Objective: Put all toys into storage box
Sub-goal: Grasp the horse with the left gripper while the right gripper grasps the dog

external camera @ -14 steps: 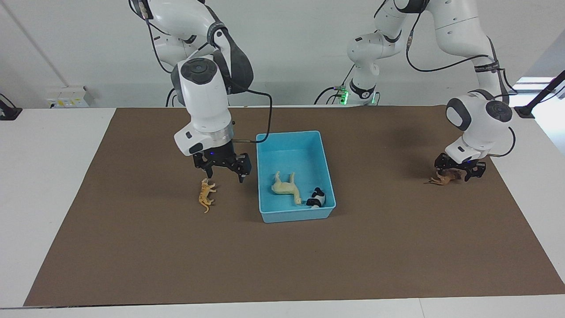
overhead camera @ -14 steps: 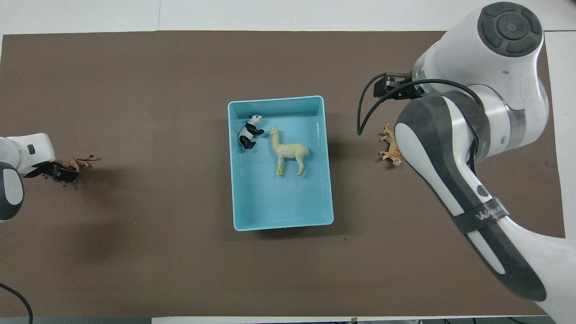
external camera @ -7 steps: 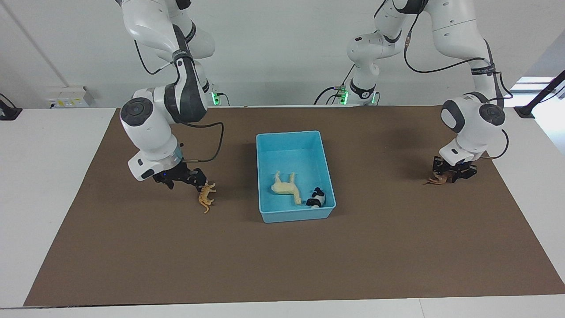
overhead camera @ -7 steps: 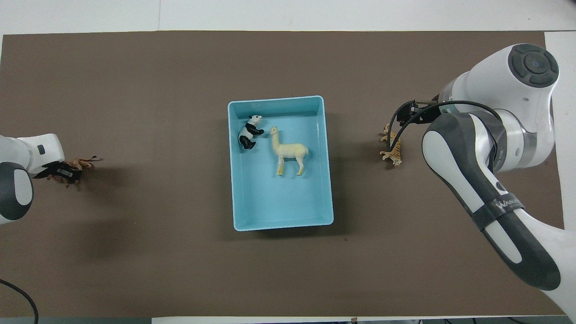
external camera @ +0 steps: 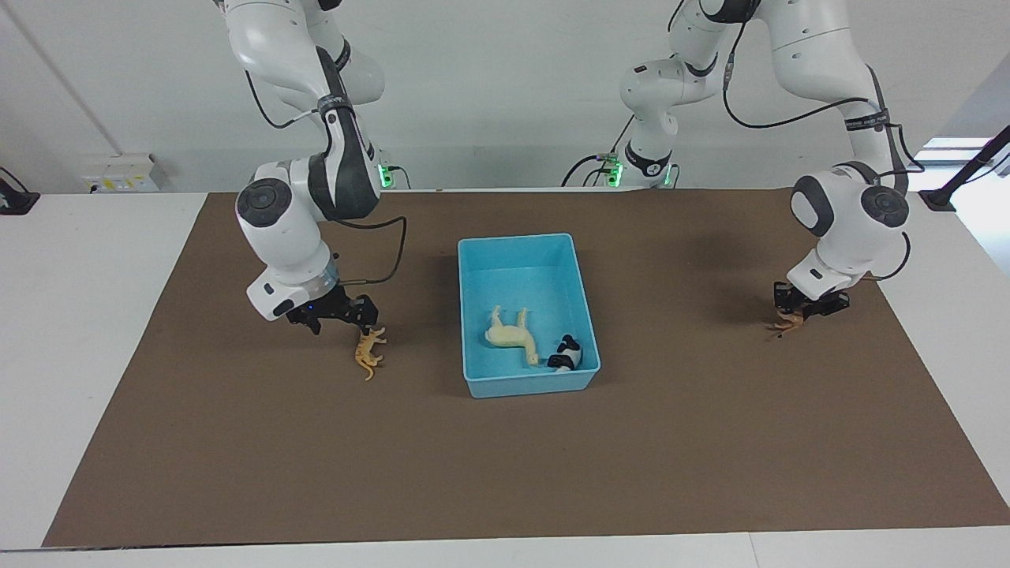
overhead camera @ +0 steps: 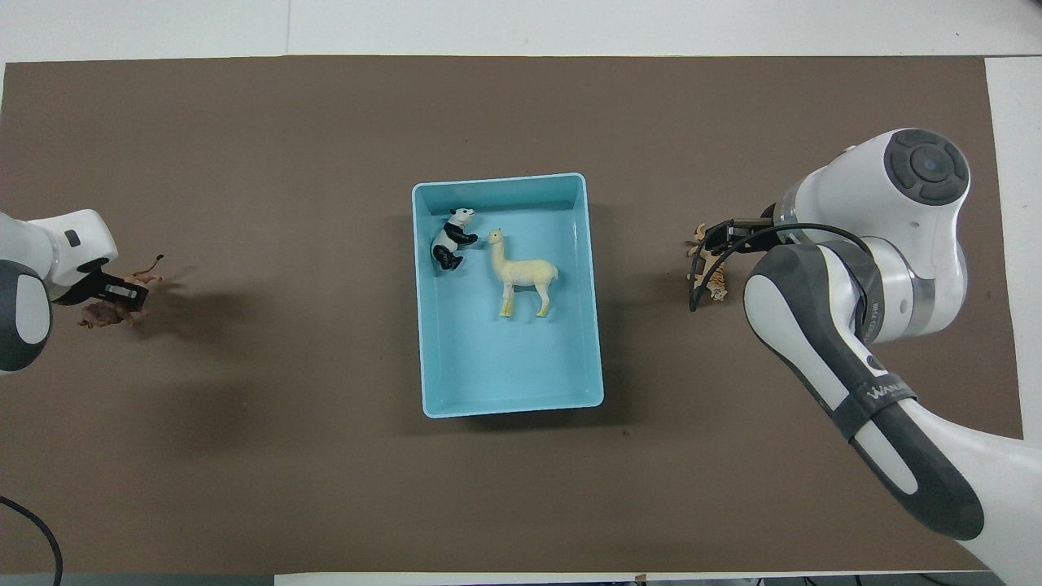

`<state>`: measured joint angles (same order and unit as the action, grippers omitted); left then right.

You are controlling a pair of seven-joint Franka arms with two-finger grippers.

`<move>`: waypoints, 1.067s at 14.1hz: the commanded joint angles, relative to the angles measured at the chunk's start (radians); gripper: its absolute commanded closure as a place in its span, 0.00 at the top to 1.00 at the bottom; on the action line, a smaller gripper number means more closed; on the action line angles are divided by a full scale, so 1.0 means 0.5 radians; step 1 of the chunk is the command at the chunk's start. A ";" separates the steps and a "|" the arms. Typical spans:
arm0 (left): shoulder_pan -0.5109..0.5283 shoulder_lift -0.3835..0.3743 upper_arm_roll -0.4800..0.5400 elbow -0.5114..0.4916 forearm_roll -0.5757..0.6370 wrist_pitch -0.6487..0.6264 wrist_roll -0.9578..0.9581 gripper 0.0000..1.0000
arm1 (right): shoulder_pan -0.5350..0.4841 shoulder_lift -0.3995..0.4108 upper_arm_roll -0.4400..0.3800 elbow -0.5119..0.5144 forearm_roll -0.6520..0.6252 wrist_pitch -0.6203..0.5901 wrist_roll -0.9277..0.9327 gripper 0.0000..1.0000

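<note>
My left gripper [external camera: 811, 307] clamps the lion [external camera: 787, 322]; my right gripper [external camera: 341, 314], jaws open, must straddle the tiger [external camera: 368, 351] squarely.

White table [external camera: 95, 315] under a brown mat [external camera: 552, 457], storage box [external camera: 585, 315] and tiger [external camera: 368, 350] on it.

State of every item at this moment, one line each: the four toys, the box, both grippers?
Storage box: upright, open-topped, holds two toys.
Cream long-necked toy: lying in the box.
Panda: in the box, beside the cream toy.
Tiger: lying on the mat, outside the box.
Brown lion-like toy: outside the box, under the left gripper.
Left gripper: down at the brown toy.
Right gripper: low, beside the tiger.
</note>
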<state>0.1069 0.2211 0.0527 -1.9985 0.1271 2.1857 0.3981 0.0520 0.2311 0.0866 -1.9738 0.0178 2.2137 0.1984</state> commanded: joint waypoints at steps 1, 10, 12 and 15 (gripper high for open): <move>-0.274 0.018 0.011 0.470 -0.118 -0.523 -0.472 0.00 | 0.022 -0.070 0.008 -0.145 0.032 0.116 -0.050 1.00; -1.069 0.187 0.008 0.932 -0.588 -0.334 -1.968 0.00 | 0.068 0.001 0.008 -0.246 0.032 0.310 -0.023 1.00; -1.155 0.254 0.005 0.944 -0.589 -0.175 -2.139 0.00 | 0.065 0.022 0.008 -0.252 0.032 0.355 -0.019 1.00; -1.330 0.419 0.011 0.938 -0.567 -0.085 -2.278 0.00 | 0.065 0.032 0.008 -0.262 0.032 0.368 0.011 0.85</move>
<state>-0.5022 0.3593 0.0376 -1.5503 -0.1503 2.1100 -0.6961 0.0898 0.2477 0.0869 -2.0904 0.0190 2.3746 0.2004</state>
